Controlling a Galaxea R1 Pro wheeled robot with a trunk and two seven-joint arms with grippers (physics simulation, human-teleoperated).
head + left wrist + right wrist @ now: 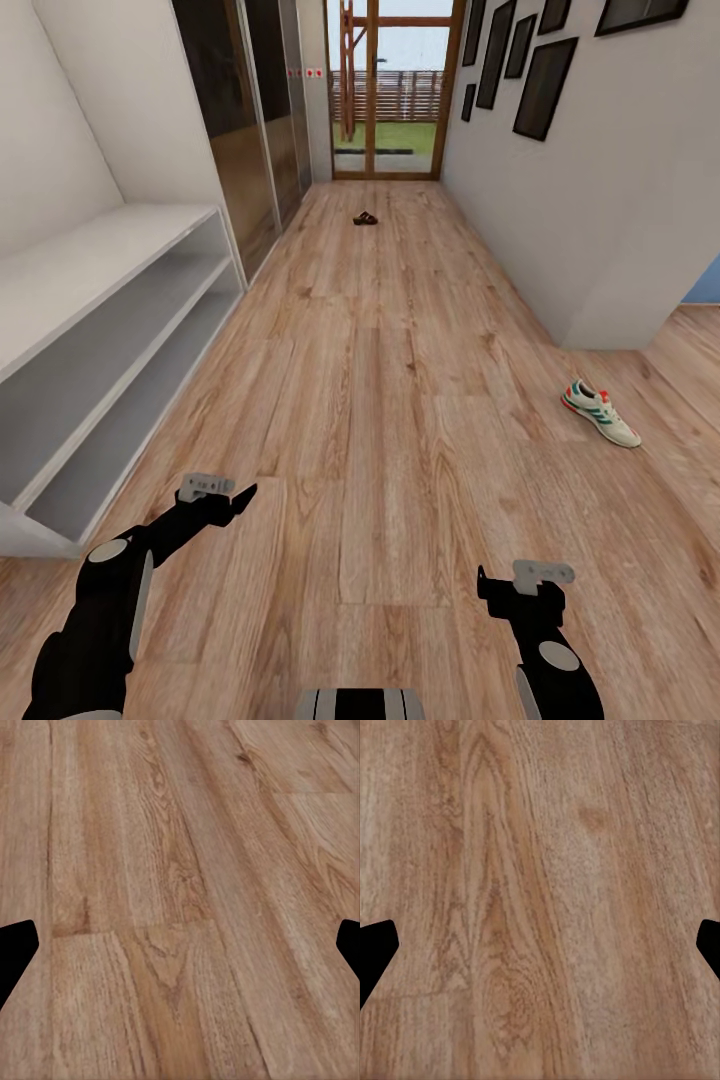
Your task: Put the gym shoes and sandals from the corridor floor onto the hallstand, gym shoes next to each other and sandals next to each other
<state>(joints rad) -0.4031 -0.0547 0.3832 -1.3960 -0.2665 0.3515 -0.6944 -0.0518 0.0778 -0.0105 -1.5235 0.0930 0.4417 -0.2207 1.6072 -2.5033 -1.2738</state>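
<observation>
One cream-white gym shoe (pixel 600 412) with green stripes and a red-orange heel lies on the corridor floor (pixel 380 400) at the right, near a wall corner. Far down the corridor lies a dark brown sandal (pixel 365 218), too small to tell if it is one or two. The pale hallstand (pixel 100 260) runs along the left wall, its top and both shelf slots bare. My left gripper (pixel 240 496) hangs low beside the hallstand's near end. At lower right is my right gripper (pixel 488 588). Both wrist views look down on bare planks, left gripper (pixel 180 952) and right gripper (pixel 540 952) open and holding nothing.
Dark glossy sliding doors (pixel 240 120) follow the hallstand on the left. A glazed door (pixel 395 90) closes the corridor's far end. Framed pictures (pixel 545 85) hang on the right wall, whose corner (pixel 585 335) juts out near the gym shoe.
</observation>
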